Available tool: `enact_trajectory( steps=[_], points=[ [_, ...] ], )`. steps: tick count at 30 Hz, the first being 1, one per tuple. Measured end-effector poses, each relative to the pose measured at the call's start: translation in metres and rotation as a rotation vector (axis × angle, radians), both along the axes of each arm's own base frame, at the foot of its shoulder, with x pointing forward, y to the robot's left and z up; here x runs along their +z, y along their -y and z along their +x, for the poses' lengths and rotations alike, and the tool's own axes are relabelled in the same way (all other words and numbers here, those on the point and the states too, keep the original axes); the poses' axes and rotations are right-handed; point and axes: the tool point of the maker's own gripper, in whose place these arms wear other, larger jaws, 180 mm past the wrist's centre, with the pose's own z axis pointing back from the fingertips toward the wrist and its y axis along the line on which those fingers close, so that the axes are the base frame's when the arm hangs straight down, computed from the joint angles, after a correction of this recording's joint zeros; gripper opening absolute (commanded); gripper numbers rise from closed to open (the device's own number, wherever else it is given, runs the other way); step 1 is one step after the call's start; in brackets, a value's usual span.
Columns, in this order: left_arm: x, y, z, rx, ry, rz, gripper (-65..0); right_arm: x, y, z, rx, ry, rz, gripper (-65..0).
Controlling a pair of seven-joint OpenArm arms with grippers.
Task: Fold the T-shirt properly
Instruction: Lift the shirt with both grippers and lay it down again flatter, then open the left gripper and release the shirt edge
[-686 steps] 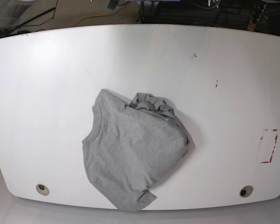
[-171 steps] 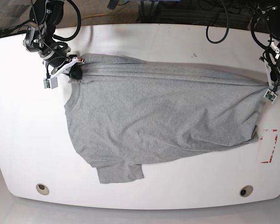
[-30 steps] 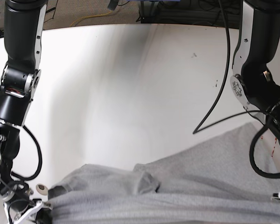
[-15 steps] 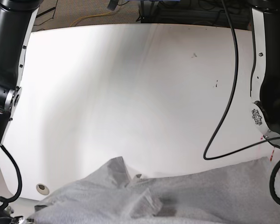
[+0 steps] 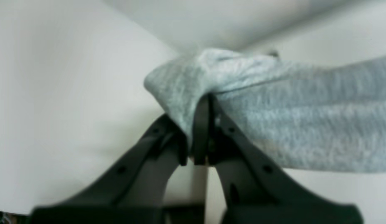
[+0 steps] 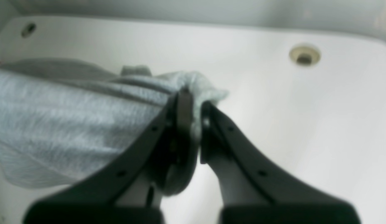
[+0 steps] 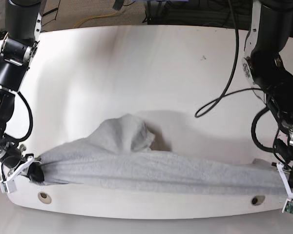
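Observation:
The light grey T-shirt (image 7: 151, 168) is held stretched in a long band above the near part of the white table (image 7: 136, 73), with a rumpled hump near its middle. At the band's left end in the base view, my right gripper (image 7: 35, 171) is shut on a bunched corner of the T-shirt (image 6: 71, 112); that wrist view shows cloth pinched between the black fingers (image 6: 183, 115). My left gripper (image 7: 286, 181) is shut on the opposite end at the lower right. The left wrist view shows the T-shirt (image 5: 289, 118) draped over its fingers (image 5: 202, 130).
Two round grommet holes (image 7: 44, 197) (image 7: 256, 200) sit in the table near its front edge, just below the cloth band. Black cables (image 7: 224, 92) hang from the arm on the right. Floor and cables lie beyond the far table edge.
Both arms have drawn back from the camera and lowered; the T-shirt, held up close to the lens half a second ago, is now held stretched in a band above the front of the table.

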Motion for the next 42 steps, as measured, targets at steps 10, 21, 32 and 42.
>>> enact_trajectory(
  steps=[10, 21, 32, 42],
  points=[
    [-0.123, -0.021, -0.053, 0.066, -0.305, -0.039, -65.0, -0.091, -0.028, -0.070, 0.018, -0.166, 0.044, -65.0],
    [-0.228, -0.058, -0.166, 0.205, -0.632, -0.079, -65.0, -0.151, -0.041, -0.152, -0.032, -0.305, 0.100, -65.0],
    [-0.278, -0.069, -0.253, 0.246, -0.770, -0.139, -65.0, -0.187, -0.054, -0.221, -0.117, -0.417, 0.187, -65.0],
    [-0.270, -0.072, -0.239, 0.267, -0.718, -0.153, -65.0, -0.174, -0.061, -0.222, -0.103, -0.377, 0.170, -65.0]
  ],
)
